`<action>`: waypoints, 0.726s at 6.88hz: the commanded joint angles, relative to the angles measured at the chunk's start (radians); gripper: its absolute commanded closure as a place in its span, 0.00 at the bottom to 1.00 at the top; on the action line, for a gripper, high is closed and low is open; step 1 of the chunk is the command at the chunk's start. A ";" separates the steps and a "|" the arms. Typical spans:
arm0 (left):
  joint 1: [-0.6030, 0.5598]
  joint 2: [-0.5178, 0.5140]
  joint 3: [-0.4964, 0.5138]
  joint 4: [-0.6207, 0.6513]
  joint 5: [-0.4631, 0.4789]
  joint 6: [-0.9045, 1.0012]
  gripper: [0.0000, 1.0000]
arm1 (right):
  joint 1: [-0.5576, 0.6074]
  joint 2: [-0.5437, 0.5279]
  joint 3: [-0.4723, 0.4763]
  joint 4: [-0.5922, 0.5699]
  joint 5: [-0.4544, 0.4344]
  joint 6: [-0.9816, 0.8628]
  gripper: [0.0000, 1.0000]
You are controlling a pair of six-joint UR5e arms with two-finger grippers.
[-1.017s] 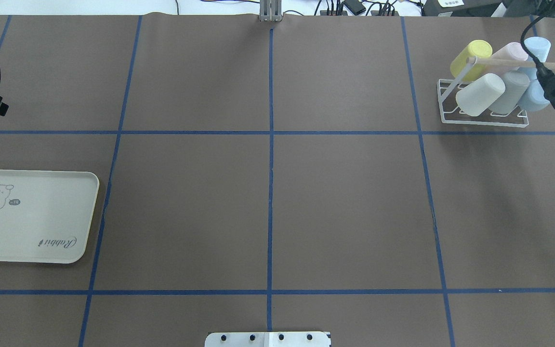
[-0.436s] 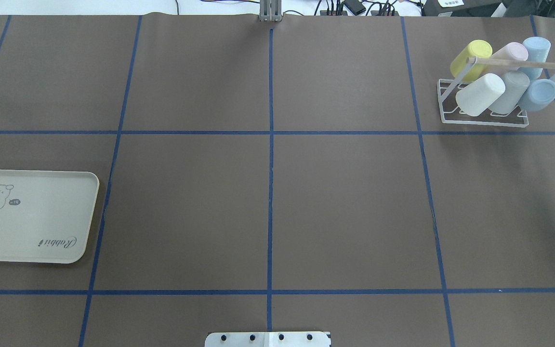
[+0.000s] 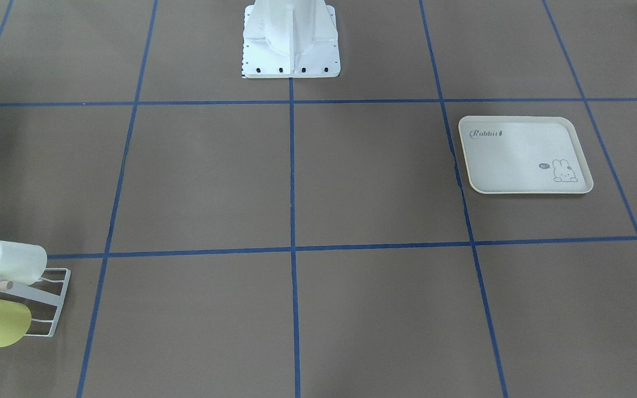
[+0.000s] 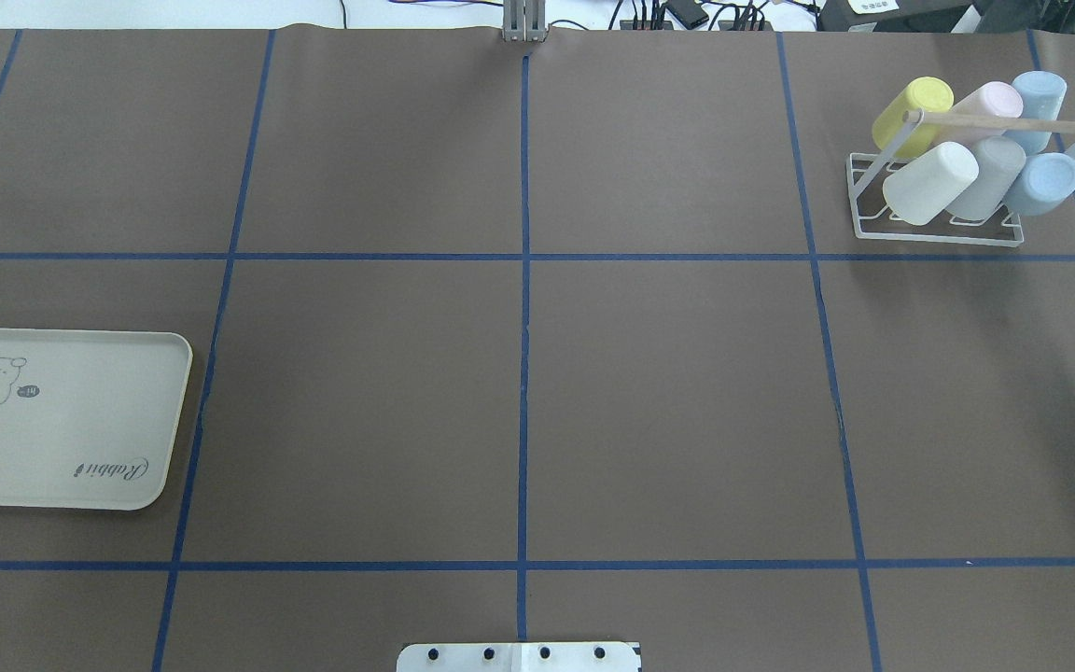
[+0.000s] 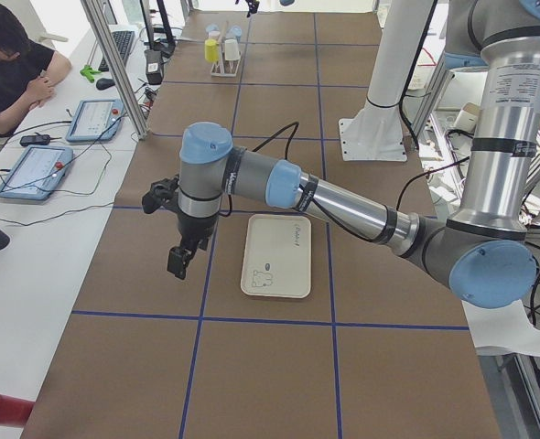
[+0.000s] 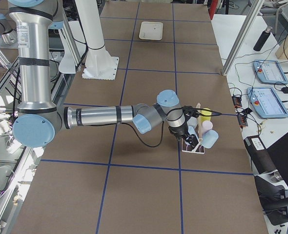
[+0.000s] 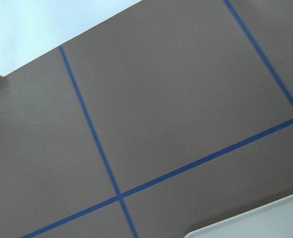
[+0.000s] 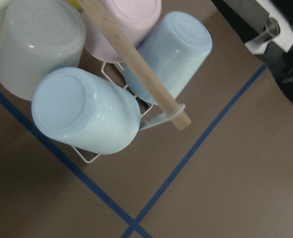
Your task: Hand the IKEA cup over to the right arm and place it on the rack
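Six cups (image 4: 931, 183) sit on the rack (image 4: 939, 240) at the surface's far right corner, so it looks finished, and both arms' jaws are open.

The small white wire rack (image 4: 939, 240), with a light wooden dowel (image 4: 1004, 121) across its top, stands at the far right of the table (image 4: 668, 392). A pale blue plastic cup (image 4: 1043, 183) sits tilted, bottom up, at the right end of the rack's row nearer the robot. The silver-grey right arm (image 6: 95, 117) stretches low over the table, its black gripper (image 6: 189, 138) just beside the rack; its jaws are open.
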 commanded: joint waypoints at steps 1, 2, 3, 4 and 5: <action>-0.049 0.137 0.050 -0.046 -0.008 0.007 0.00 | 0.135 0.051 0.007 -0.338 0.257 0.111 0.01; -0.049 0.200 0.049 -0.075 -0.101 -0.002 0.00 | 0.174 0.047 0.025 -0.454 0.320 0.102 0.01; -0.046 0.269 0.053 -0.097 -0.167 -0.029 0.00 | 0.182 0.024 0.033 -0.479 0.321 0.102 0.00; -0.043 0.284 0.050 -0.111 -0.169 -0.048 0.00 | 0.183 -0.005 0.033 -0.485 0.309 0.099 0.00; 0.016 0.264 0.047 -0.115 -0.169 -0.074 0.00 | 0.186 -0.040 0.037 -0.484 0.305 0.089 0.00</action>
